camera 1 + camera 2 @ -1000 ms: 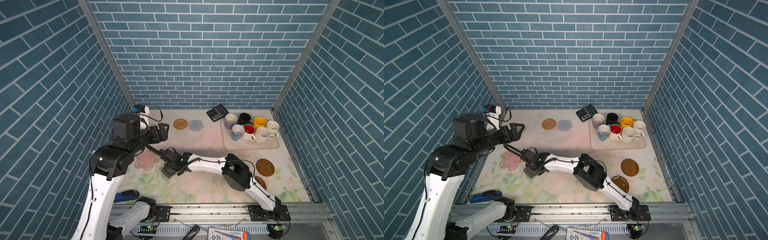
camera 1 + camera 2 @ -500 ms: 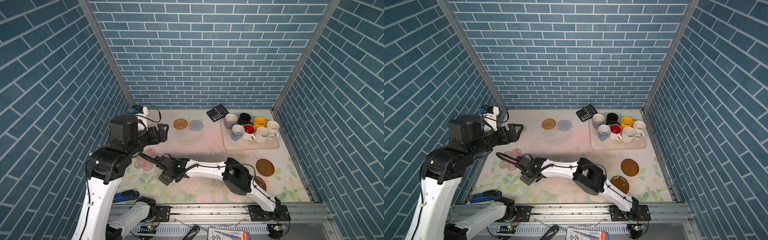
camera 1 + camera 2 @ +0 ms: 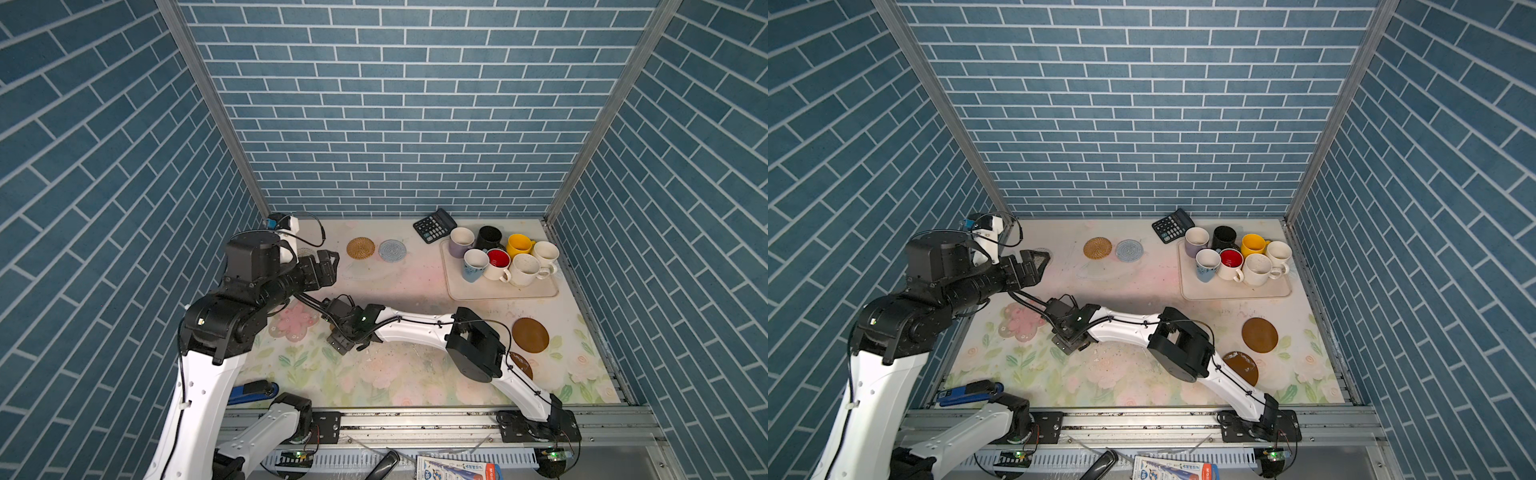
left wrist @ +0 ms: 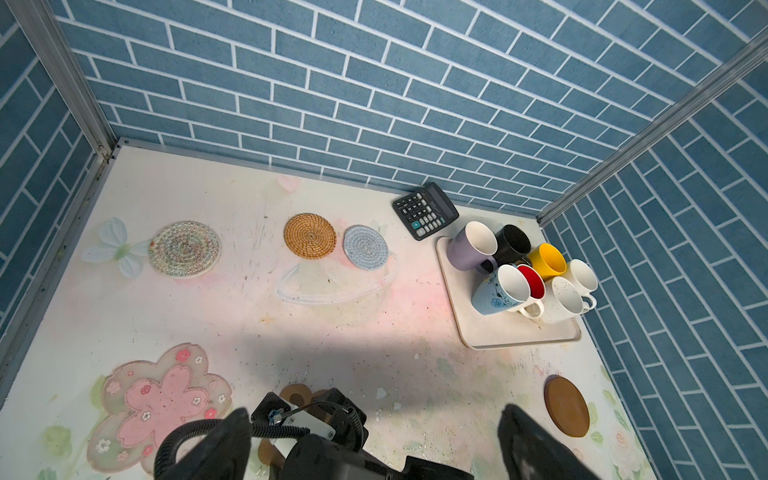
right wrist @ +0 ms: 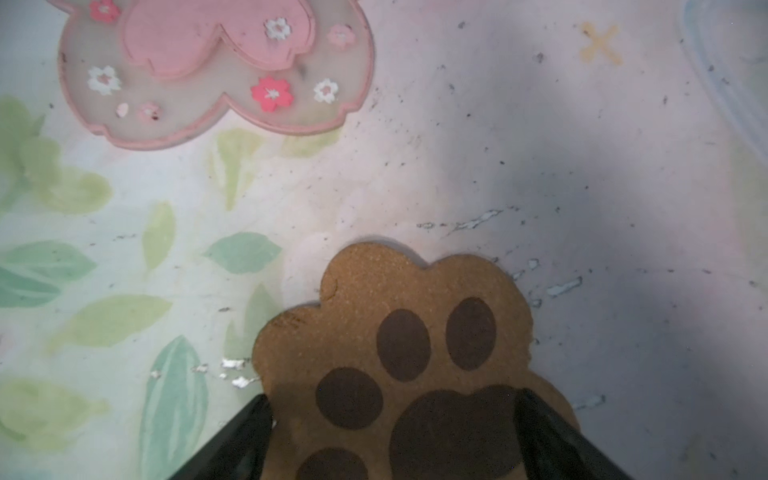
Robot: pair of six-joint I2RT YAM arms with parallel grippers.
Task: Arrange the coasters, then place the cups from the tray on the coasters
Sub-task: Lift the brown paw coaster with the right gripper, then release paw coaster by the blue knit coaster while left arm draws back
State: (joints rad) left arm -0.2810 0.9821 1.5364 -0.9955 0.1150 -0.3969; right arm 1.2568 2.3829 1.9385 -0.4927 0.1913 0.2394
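Swinging back just right of the pink flower coaster [image 3: 293, 326] in both top views, the right tool [image 3: 343, 343] sits spread around the brown paw coaster [image 5: 415, 353], looking ready to grab it. The left tool [image 4: 374, 415] stays spread, empty.

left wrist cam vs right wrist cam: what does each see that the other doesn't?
Left wrist only: the tray with the mugs, calculator, woven tan coaster, blue-grey coaster, lacy coaster, one amber disc. Right wrist only: dark pads on the paw coaster, with the right end effector straddling it. Both: pink flowery coaster, and the paw coaster, mostly hidden in the left wrist view.
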